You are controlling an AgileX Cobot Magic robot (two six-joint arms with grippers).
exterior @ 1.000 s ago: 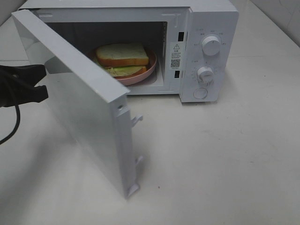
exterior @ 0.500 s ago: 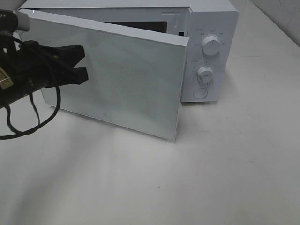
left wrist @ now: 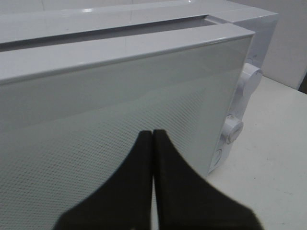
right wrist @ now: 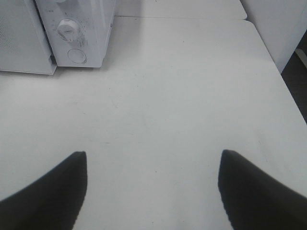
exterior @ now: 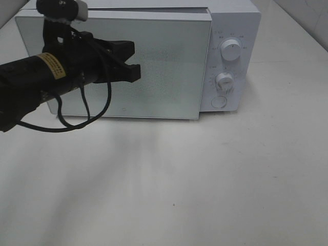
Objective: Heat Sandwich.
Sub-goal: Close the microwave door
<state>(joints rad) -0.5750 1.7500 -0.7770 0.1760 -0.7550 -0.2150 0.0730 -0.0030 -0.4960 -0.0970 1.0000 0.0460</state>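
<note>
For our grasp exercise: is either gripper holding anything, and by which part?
Nothing is held: left gripper shut, empty, at the microwave door; right gripper open above the table.

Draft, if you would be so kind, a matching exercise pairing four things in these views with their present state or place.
Column A
1. microwave door
2. left gripper
3. right gripper
4. round button

Column B
a. open, above the bare table
b. shut, tips at the door front
c. just below the lower dial
d. closed, or nearly so

Pairs: 1-d, 2-b, 3-a, 4-c
</note>
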